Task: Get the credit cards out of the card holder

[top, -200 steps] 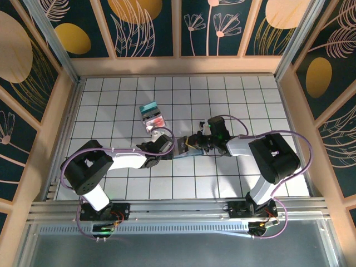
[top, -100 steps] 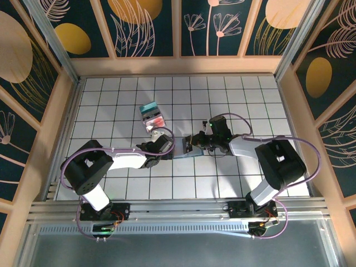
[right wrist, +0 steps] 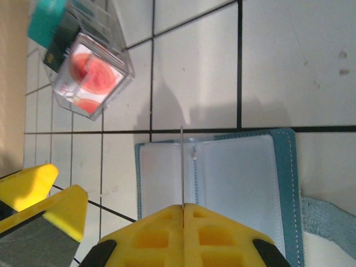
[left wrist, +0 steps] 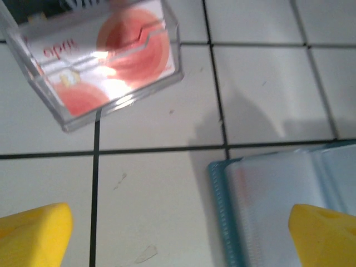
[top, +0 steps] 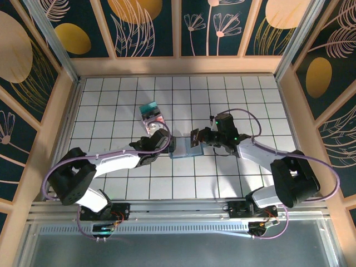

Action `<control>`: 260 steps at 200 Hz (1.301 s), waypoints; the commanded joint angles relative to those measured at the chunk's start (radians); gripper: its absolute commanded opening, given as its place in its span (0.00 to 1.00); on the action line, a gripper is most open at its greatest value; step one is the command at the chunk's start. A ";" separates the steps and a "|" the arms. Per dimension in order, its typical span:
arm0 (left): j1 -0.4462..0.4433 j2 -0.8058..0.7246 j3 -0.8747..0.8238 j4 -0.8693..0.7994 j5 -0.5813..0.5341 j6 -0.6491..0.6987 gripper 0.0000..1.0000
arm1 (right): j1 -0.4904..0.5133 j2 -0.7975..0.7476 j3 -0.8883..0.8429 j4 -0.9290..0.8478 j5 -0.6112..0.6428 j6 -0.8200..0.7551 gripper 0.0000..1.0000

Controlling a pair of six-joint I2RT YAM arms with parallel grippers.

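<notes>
Here, the card holder (top: 181, 151) is laid open on the white tiled table (top: 111, 94), near its middle. Its pale inner pockets are turned up and its teal border is seen at the edges. The right fingers (right wrist: 156, 231) are clenched over the middle of the holder. A thin credit card (right wrist: 182, 167), seen edge-on from the right wrist, is pinched between them; its colour cannot be told, nor whether it touches the holder. The left fingers (left wrist: 39, 233) are spread wide with nothing held. One is set over bare tile and the other over a page of the holder, so that the holder's outer edge lies between them. Beyond the holder and apart from it, a clear plastic box (left wrist: 105, 61) is set on the table. A red-pink card (left wrist: 133, 47) is kept inside it, and a teal card (right wrist: 49, 14) is seen at its far end.
</notes>
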 commanded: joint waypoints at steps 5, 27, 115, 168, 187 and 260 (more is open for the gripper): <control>0.000 -0.067 0.018 0.076 0.027 -0.026 0.99 | -0.006 -0.068 -0.002 0.023 0.041 -0.017 0.00; 0.006 -0.105 0.024 0.139 0.104 -0.027 0.99 | -0.007 -0.108 -0.026 0.088 0.036 -0.006 0.00; 0.159 -0.180 -0.103 0.574 0.539 -0.150 0.97 | -0.010 -0.151 -0.078 0.390 -0.145 0.078 0.00; 0.161 -0.115 -0.096 0.696 0.680 -0.149 0.84 | -0.010 -0.146 -0.075 0.506 -0.245 0.127 0.00; 0.161 -0.099 -0.087 0.721 0.706 -0.149 0.82 | -0.011 -0.138 -0.072 0.537 -0.271 0.148 0.00; 0.162 -0.089 -0.087 0.801 0.740 -0.165 0.53 | -0.010 -0.106 -0.075 0.650 -0.343 0.210 0.00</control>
